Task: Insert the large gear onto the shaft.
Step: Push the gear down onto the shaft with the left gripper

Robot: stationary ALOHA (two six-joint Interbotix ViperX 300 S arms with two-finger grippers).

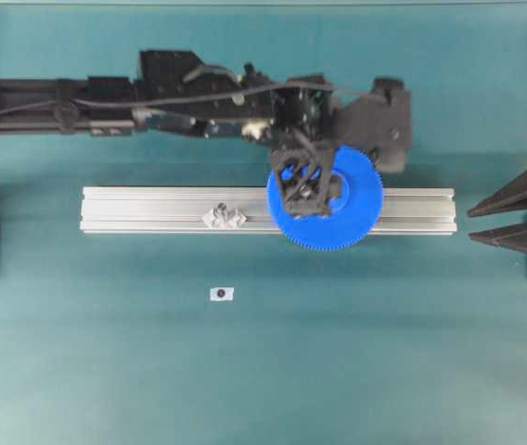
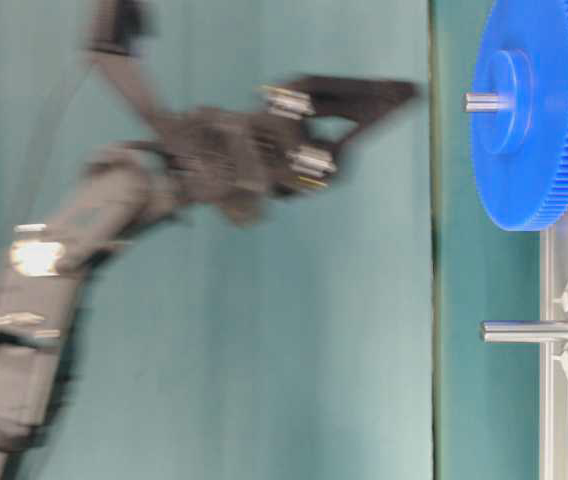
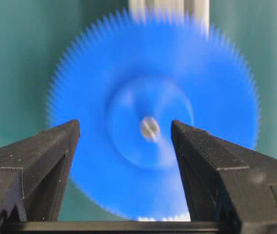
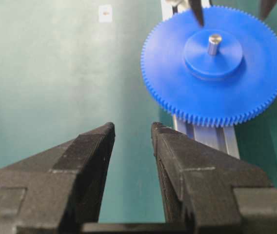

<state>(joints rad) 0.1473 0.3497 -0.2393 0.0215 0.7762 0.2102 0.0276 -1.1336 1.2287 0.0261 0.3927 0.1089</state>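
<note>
The large gear (image 1: pixel 338 218) is seated flat on a pin (image 4: pixel 213 43) at the right part of the grooved metal rail (image 1: pixel 152 209). The shaft (image 2: pixel 529 331), between two clear blocks, is bare further left. A small white tag (image 1: pixel 222 294) lies nearer, on the teal mat (image 1: pixel 263 371). The left gripper (image 1: pixel 306 190) is spread above the hub, holding nothing; the right gripper (image 4: pixel 132 129) is parted, empty, at the far right.
</note>
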